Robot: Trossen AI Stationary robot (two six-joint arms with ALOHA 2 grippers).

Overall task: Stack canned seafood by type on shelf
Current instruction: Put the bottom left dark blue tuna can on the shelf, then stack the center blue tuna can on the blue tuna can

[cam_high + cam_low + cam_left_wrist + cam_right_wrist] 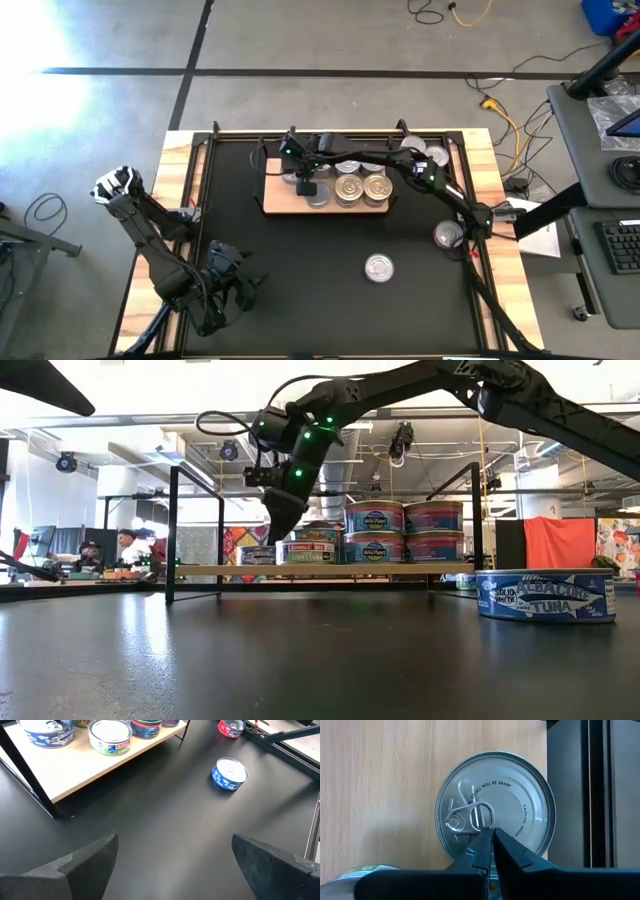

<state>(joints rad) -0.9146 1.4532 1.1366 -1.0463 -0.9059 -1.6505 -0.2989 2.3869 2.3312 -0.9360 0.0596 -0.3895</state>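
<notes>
Over the shelf's (290,205) left end, the right gripper (306,186) hovers pinched shut above a silver tin (495,810), nudging it; next, lift clear. Left gripper (172,857) waits, jaws wide, near the mat's (300,280) front-left corner.

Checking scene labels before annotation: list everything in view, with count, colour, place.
shelf: one, light wood, black frame ends, back of mat
cans on shelf: at least seven; teal, pink-red, green-white, blue labels; some stacked in twos
albacore tuna can: one, blue, on mat before shelf
red can: one, mat's right edge
silver-topped cans: about two, behind shelf's right end
black mat: one, covers table
people: seemingly two, distant background
right gripper: shut, above silver pull-tab can on shelf
left gripper: open, over mat's front left
</notes>
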